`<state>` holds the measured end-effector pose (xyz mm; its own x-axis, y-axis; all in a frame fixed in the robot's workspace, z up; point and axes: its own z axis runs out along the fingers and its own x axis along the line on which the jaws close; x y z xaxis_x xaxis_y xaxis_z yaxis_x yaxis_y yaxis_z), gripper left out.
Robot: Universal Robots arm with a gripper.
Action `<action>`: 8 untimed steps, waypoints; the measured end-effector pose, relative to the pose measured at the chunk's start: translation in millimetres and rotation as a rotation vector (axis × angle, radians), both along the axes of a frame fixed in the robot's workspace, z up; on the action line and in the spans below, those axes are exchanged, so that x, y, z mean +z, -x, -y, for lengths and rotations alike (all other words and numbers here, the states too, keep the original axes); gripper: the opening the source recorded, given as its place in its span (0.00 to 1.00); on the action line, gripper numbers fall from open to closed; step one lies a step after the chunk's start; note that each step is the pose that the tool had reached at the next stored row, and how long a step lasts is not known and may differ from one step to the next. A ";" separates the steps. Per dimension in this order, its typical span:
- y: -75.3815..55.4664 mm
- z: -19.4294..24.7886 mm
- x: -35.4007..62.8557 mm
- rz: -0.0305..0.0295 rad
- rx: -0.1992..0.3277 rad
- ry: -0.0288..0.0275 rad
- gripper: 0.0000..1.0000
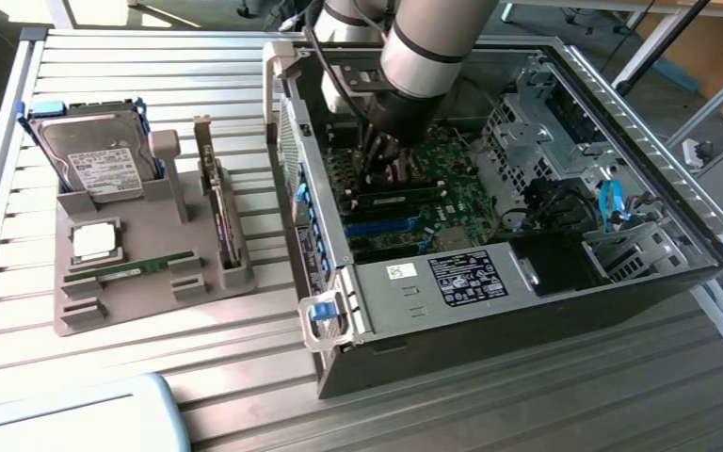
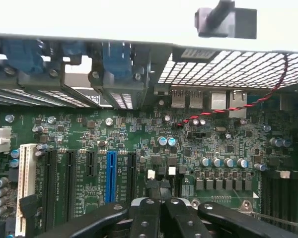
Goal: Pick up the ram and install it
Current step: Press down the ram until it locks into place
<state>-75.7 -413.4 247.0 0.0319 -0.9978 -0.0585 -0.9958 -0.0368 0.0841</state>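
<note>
Your tool (image 2: 161, 198), fingers pressed together on nothing visible, hovers over the motherboard (image 2: 139, 148) inside the open computer case (image 1: 663, 254); the ram (image 1: 129, 270) (green stick) lies in the grey holder (image 1: 123, 301) on the worktop (image 1: 110, 66).

A slatted metal table (image 1: 110, 75) catches bright light. Behind it stand a wooden panel (image 1: 714, 47) and dark poles (image 1: 663, 38).

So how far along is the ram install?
Nothing looks done yet: a ram lies in the gray holder outside the case. In hand: the gripper is inside the case, low over the motherboard. It carries nothing. Left: ram seated in a slot.
</note>
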 end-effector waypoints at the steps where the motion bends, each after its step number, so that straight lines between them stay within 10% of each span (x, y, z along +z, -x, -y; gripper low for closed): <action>1: -0.1 0.0 1.7 0.0001 0.000 -0.0002 0.11; 5: -2.7 0.0 4.8 -0.0010 0.000 -0.0003 0.11; 8: -15.5 0.0 4.7 -0.0126 0.000 -0.0024 0.11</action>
<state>-60.2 -413.4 251.6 0.0311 -0.9976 -0.0613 -0.9946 -0.0369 0.0965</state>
